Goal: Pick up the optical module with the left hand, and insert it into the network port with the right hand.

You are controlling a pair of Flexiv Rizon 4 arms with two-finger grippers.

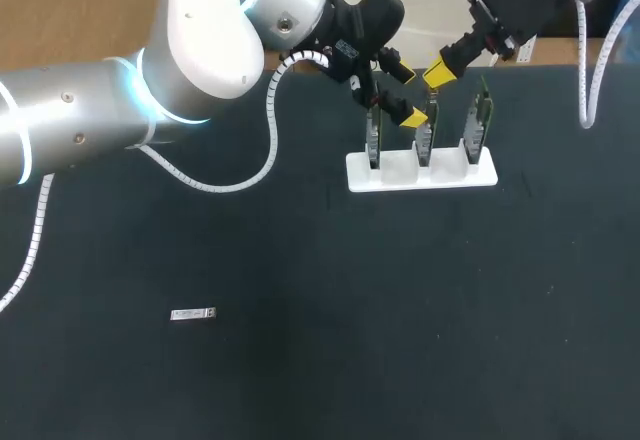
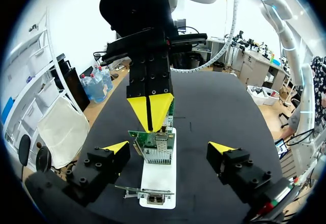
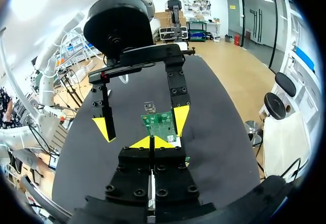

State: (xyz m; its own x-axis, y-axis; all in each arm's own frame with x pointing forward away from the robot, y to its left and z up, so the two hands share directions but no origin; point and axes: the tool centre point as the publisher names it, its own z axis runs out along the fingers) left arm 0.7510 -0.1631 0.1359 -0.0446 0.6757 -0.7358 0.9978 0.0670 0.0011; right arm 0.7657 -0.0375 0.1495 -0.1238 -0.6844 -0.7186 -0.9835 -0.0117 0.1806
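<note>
Silver optical module [image 1: 193, 314] lies flat on the black table [image 1: 300, 360], untouched and well apart from both grippers. It shows small in the right wrist view. The left gripper [image 2: 169, 145] hangs by the white stand [image 1: 420, 172], far from the module, jaws wide open & holding nothing. The green boards [image 2: 155, 142] in the stand sit between and just ahead of its fingers. One finger is close beside a board in the right wrist view, but I can't tell if they touch. The right gripper [image 3: 151, 142] hovers just above the same boards, facing the left one, yellow tips pressed together w/ nothing visible between them. A metal port cage [image 2: 153, 199] on the nearest board, under the left gripper, looks empty. Progress, imo: no step is done yet, i.e. module not picked up, not passed over, not inserted. Left to do: the left arm goes to the module, closes on its narrow sides & lifts. It then brings it to the right gripper, which must open first. Then the right arm lines it up w/ a port and pushes it in. Both grippers are at the port end, so the pick is prob. the longer trip.
</note>
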